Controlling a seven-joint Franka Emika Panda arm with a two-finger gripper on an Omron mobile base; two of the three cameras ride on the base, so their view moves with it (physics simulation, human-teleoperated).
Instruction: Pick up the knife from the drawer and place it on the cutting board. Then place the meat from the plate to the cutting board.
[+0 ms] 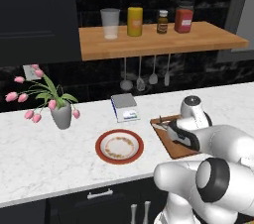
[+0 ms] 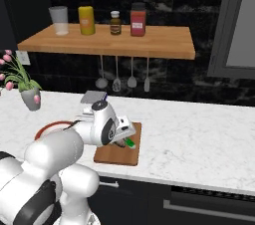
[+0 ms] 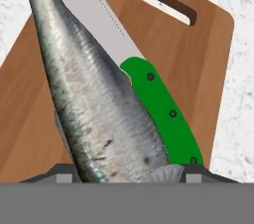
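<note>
2 rear base views sharing the cutting board (image 1: 171,141); hand view close above it.

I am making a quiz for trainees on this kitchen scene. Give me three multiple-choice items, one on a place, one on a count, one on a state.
1. Where does the knife lie?
A. on the cutting board
B. on the plate
C. on the shelf

2. How many containers stand on the wooden shelf?
A. two
B. four
C. six

3. What does the plate hold?
A. the fish
B. the knife
C. nothing

Answers: 1 A, its green handle rests on the board beside the fish. 2 B, a clear cup, a yellow jar, a small brown bottle, a red jar. 3 C, its speckled centre is bare.
</note>
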